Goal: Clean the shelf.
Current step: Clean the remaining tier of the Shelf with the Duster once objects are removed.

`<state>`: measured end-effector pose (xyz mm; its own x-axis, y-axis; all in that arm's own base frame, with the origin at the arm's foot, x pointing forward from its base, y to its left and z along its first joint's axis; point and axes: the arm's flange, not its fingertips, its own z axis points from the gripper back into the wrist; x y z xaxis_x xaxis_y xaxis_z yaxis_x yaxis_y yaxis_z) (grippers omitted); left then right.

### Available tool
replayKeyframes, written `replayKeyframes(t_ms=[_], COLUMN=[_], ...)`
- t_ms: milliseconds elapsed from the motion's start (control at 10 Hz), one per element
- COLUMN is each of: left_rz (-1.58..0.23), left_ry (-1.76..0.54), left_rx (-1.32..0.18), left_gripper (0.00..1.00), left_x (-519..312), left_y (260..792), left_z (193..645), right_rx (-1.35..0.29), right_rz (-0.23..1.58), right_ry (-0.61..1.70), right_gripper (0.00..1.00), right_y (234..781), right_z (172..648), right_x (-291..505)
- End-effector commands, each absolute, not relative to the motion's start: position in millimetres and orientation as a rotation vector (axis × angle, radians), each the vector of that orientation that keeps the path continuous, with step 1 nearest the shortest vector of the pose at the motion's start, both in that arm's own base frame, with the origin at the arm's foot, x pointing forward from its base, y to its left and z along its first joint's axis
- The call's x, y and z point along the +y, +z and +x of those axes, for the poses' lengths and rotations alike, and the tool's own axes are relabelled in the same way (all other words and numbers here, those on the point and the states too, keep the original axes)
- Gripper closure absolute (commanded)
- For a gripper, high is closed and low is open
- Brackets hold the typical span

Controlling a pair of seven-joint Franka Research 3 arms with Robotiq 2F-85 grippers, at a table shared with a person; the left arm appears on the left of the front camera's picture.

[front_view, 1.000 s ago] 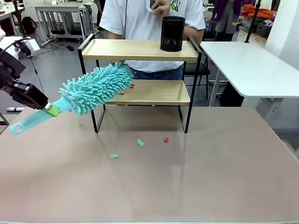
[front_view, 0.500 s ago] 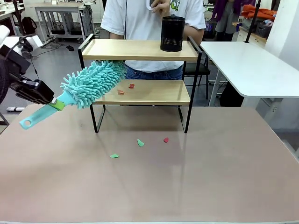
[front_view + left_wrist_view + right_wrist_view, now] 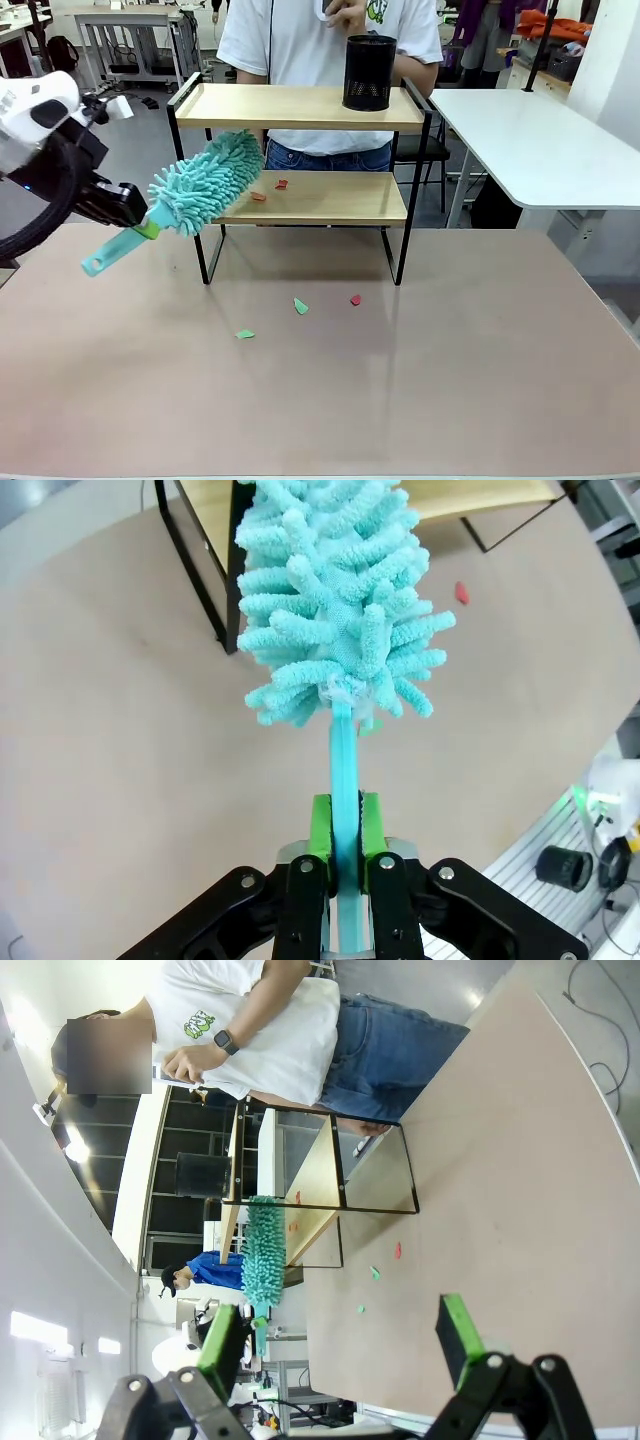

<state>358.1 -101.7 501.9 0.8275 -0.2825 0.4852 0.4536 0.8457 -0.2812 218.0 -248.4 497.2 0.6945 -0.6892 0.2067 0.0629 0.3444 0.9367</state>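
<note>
While the left hand point(image 3: 346, 822) pinches its flat handle point(image 3: 343, 765), the duster point(image 3: 335, 610) looks shaggy.

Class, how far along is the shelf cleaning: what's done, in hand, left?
Done, probably: three scraps lie on the table before the shelf. In hand: left end effector clamps the duster, head at the lower board's left end. Left: two red scraps on that board.

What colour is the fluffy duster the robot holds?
Turquoise: the duster, head and handle alike. It shows clearest in the left wrist view.
</note>
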Motion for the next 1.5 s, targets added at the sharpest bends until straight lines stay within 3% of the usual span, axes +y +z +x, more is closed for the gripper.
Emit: replayKeyframes(t_ms=[0, 700, 1200, 1400], left_rz=[-0.337, -0.247, -0.327, -0.402], left_ry=[-0.361, -0.329, -0.396, -0.529], left_rx=[-0.46, -0.458, -0.382, -0.313], left_gripper=[0.88, 0.88, 0.88, 0.88], left_x=[-115, -129, -140, -146], left_y=[504, 490, 486, 488], left_z=[364, 378, 390, 395], right_rx=[-0.688, -0.688, -0.688, -0.688], right_rz=[1.137, 1.137, 1.137, 1.137], right_ry=[-0.515, -0.515, -0.515, -0.515], right_gripper=[0.0, 0.0, 0.0, 0.0], right_y=[498, 498, 498, 498], right_z=[221, 221, 221, 221], right_x=[-248, -248, -248, -248])
